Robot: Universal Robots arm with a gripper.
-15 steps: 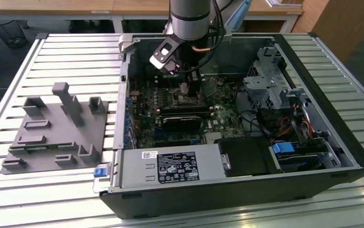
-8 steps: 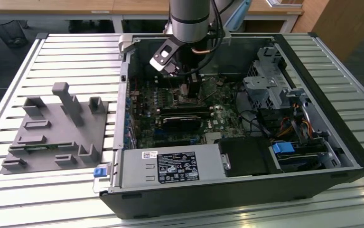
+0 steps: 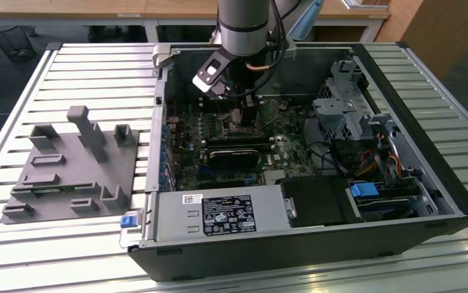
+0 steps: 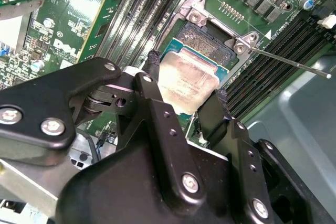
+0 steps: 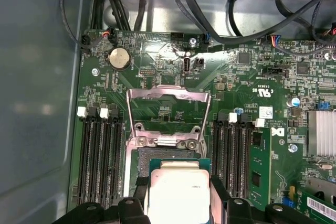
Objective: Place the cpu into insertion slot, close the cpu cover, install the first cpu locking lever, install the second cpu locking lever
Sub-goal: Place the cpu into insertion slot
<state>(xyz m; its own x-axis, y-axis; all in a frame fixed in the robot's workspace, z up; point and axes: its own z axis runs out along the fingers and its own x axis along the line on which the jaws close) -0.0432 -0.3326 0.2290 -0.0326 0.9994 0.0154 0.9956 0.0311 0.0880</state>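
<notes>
Fingers [image 4: 212, 115] clamp cpu [image 4: 188, 80] seemingly above insertion slot [image 4: 202, 38], memory slots [image 5: 97, 161] flanking, cpu cover [image 5: 168, 94] raised.

The insertion slot [image 4: 202, 39] lies uncovered and open from above, with the cpu cover [image 5: 168, 109] flipped back off it at one edge. Long memory slots [image 5: 100, 156] crowd it close on two sides, and a thin lever rod [image 4: 294, 64] sticks out over one bank. The gripper [image 4: 186, 77] clamping the cpu [image 4: 189, 85] fits between those banks; cables [image 5: 294, 19] loop beyond the board edge.

Slatted table [image 3: 79, 61] with open computer case [image 3: 299, 250], grey, perhaps plastic, fixture [image 3: 63, 177]
</notes>
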